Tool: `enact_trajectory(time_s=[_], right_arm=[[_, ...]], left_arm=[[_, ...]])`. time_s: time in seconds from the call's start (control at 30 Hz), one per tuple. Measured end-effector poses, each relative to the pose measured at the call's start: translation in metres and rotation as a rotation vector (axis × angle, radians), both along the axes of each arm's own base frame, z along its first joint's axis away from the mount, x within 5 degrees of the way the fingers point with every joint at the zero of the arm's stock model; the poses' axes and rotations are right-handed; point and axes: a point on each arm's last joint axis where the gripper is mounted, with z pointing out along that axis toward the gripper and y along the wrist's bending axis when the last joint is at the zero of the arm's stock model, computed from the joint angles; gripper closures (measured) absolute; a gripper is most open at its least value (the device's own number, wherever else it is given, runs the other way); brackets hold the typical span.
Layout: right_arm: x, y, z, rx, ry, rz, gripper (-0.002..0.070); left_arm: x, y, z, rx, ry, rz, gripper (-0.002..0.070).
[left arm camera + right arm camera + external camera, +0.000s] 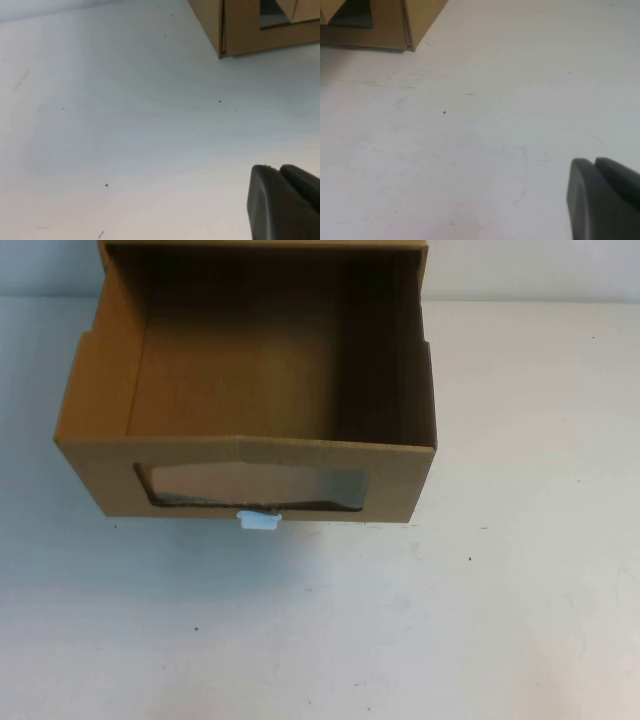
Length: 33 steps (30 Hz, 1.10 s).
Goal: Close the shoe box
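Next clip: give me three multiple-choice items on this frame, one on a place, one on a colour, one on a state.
1. Where on the shoe box front is the pull tab? A upper edge B lower edge C side
2. Tab colour? A white B red C black
3. The drawer is: A shut B pulled out, empty C pulled out, holding shoes

B: it hangs under the window.
A: plain white.
B: bare cardboard inside shows.

The left gripper and right gripper hover over the table, away from the box.
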Motion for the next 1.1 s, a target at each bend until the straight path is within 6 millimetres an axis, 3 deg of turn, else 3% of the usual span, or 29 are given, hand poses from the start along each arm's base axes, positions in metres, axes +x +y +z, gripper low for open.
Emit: enact_trajectory(time_s=[0.93,1.1], right_arm=[[0.0,0.0,0.0,0.0,0.0,0.0,0.0689],[0.0,0.0,0.0,0.0,0.0,0.0,0.0689]], left_arm=[[0.0001,-0.0001,0.0005,-0.001,-0.006,-0.001,0.0677],[0.0012,-0.0017,0.0051,-0.086,-0.048,0.004,0.0677]])
